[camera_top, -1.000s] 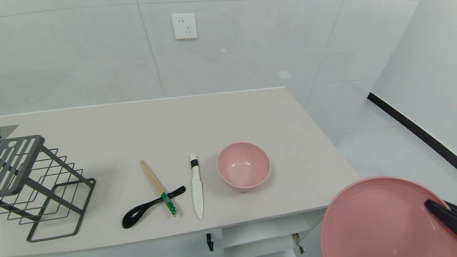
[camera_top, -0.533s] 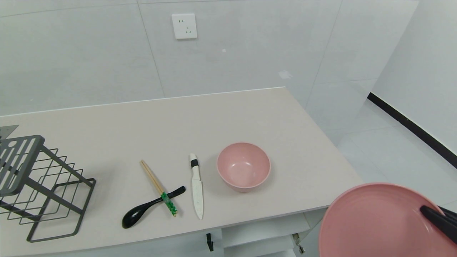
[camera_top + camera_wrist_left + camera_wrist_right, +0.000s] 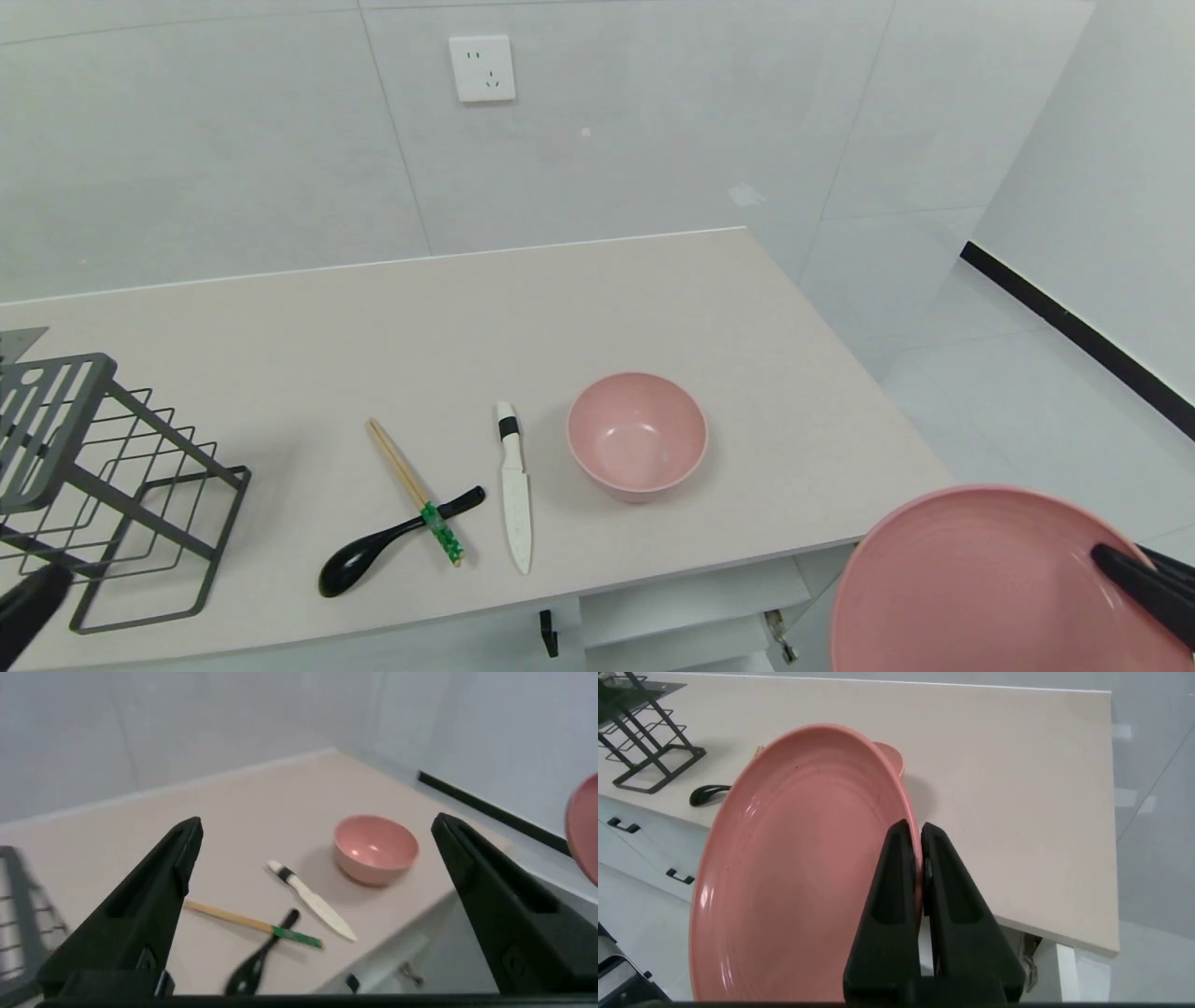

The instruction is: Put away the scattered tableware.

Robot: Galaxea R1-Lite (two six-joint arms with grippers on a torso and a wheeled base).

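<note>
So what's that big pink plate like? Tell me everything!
The pink plate is big, round and shallow, with a raised rim and faint rings on its smooth face. It looks like glossy plastic, and nothing lies on it. It hangs tilted in the air past the right end of the counter, above the floor. Only the right tool touches it, pinching its rim between two black fingers.
</note>
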